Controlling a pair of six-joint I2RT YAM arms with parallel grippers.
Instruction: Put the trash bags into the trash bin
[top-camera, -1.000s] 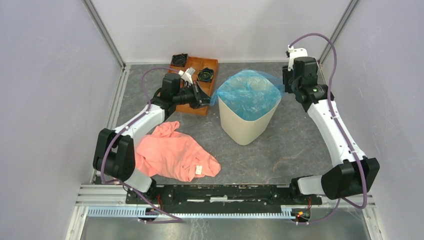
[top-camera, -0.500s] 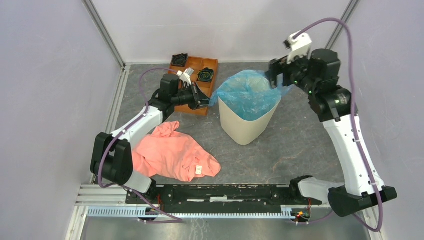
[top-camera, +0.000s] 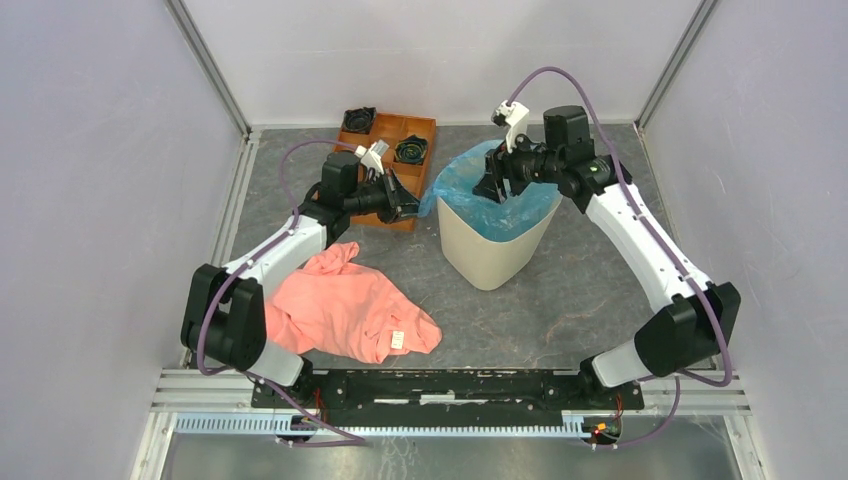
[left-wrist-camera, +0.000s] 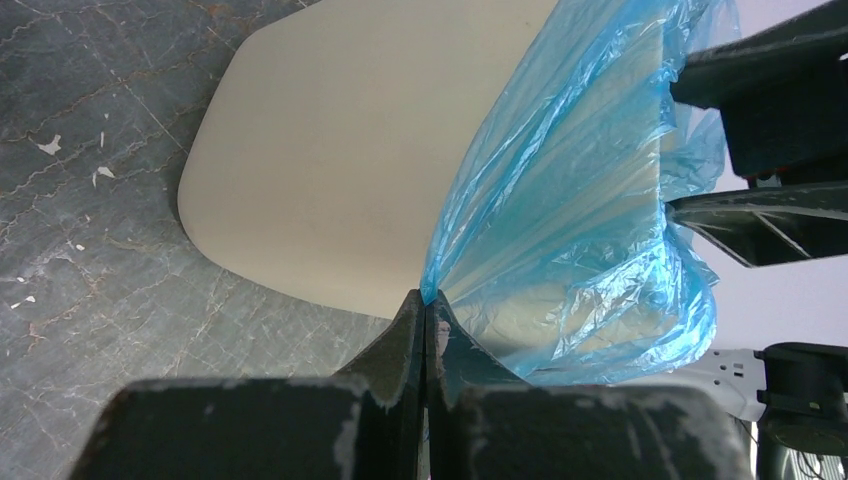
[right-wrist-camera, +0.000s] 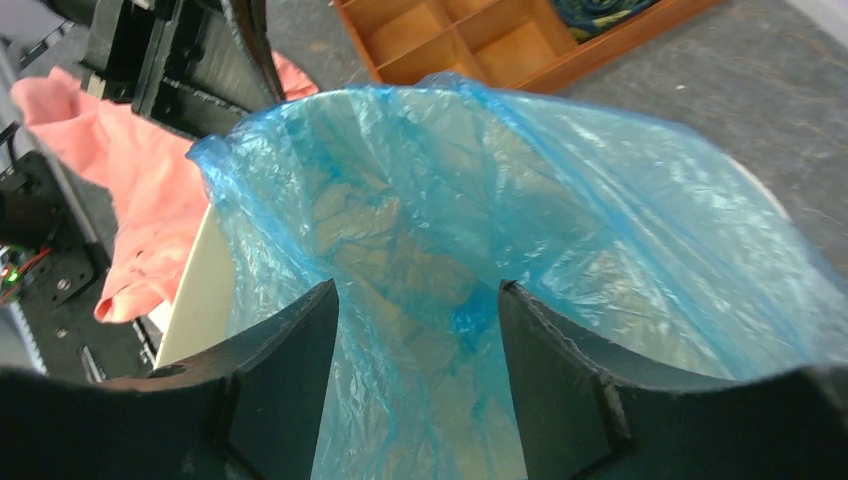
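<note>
The left claw (left-wrist-camera: 425, 303) is pinched tight on the blue trash bag's (left-wrist-camera: 570, 200) edge. The bag lines the bin (top-camera: 488, 255), which stands near the surface's (top-camera: 580, 290) far edge. The right claw (right-wrist-camera: 418, 305) is spread wide over its mouth.

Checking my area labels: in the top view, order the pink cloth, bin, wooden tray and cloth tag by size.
1. pink cloth and bin, too alike to rank
2. wooden tray, partly hidden
3. cloth tag

The grey, mottled table (top-camera: 580, 290) carries three things: a cream bin (top-camera: 490, 255) standing upright towards the back, an orange-brown tray (top-camera: 388, 128) left of it, and a crumpled pink cloth (top-camera: 345, 310) front left.
</note>
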